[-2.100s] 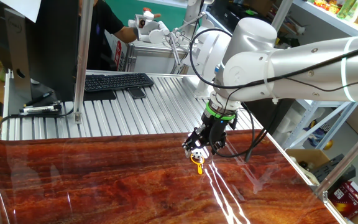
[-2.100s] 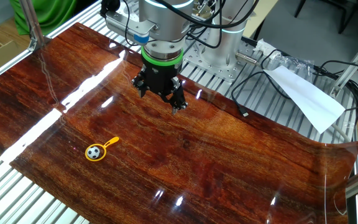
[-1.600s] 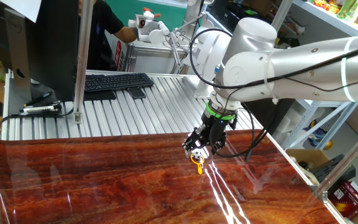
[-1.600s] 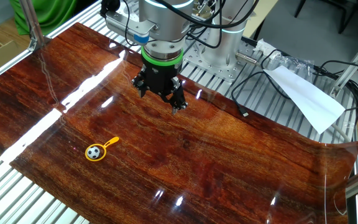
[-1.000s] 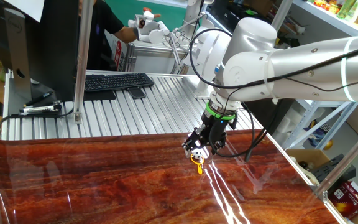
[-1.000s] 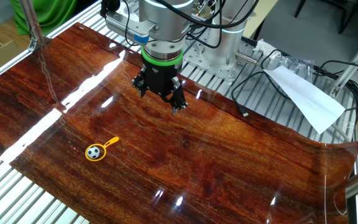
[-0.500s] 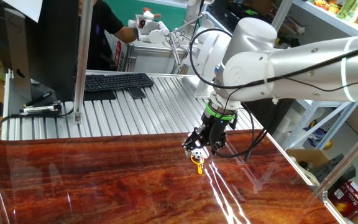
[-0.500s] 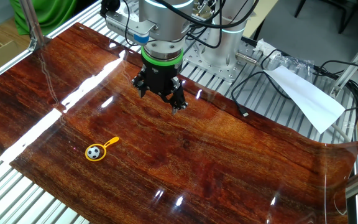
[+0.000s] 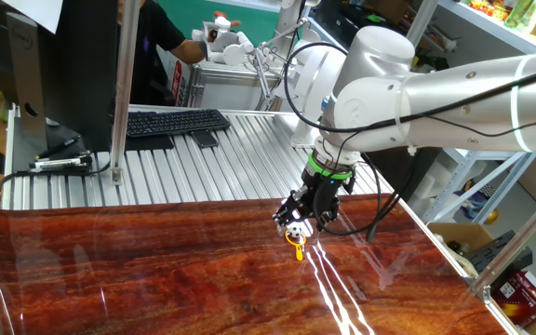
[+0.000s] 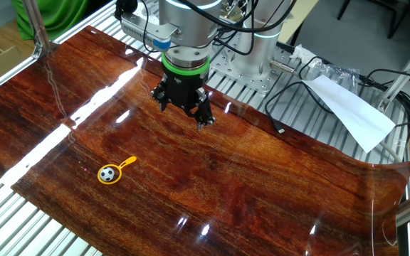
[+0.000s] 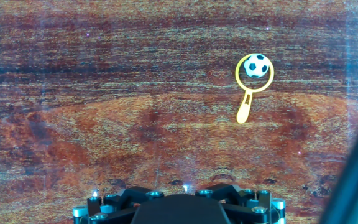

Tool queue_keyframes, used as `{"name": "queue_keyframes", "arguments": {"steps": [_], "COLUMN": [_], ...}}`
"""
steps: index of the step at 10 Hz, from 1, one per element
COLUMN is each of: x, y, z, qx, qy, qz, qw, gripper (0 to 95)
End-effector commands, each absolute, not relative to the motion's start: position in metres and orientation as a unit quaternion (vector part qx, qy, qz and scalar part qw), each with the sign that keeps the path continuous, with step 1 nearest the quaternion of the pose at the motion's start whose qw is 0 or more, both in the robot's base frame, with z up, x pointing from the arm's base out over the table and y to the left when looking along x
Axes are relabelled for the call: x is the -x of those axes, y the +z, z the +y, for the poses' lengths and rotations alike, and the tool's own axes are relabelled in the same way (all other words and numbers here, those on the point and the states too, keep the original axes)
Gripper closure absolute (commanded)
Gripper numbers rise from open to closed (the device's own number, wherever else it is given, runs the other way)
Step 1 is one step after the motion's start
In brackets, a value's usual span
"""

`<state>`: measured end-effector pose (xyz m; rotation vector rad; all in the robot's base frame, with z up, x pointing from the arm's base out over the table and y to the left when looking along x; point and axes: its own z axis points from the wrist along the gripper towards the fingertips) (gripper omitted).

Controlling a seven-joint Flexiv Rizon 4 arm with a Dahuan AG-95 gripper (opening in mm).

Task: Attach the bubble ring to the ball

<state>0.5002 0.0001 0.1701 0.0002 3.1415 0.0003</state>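
A small black-and-white ball (image 11: 256, 65) lies on the wood-grain sheet (image 10: 262, 192), inside the loop of the yellow-orange bubble ring (image 11: 244, 109). The ring's handle points away from the ball. In the other fixed view, ball (image 10: 106, 173) and ring (image 10: 127, 163) lie near the sheet's front left, well apart from my gripper (image 10: 202, 122). My gripper hangs above the sheet's far side. In one fixed view a yellow piece (image 9: 296, 249) shows just under my gripper (image 9: 294, 233). The hand view shows the gripper's spread fingers at its bottom edge. The jaws stand wide open.
A keyboard (image 9: 175, 121) and a metal post (image 9: 122, 102) stand behind the sheet, and a person is further back. White paper (image 10: 351, 114) and black cables (image 10: 290, 99) lie on the slatted table beside the robot base. Glare streaks cross the sheet.
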Motion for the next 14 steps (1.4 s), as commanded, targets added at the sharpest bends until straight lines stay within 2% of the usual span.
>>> {"name": "queue_keyframes", "arguments": {"steps": [1,14], "x": [-0.5,-0.4961], "y": [0.17,0.1673], "z": [0.0,0.0008], "qx": [-0.076,-0.079], "qy": [-0.024,-0.023], "qz": [0.997,0.996], "qw": [0.021,0.021], "gripper": [95.0,95.0]}}
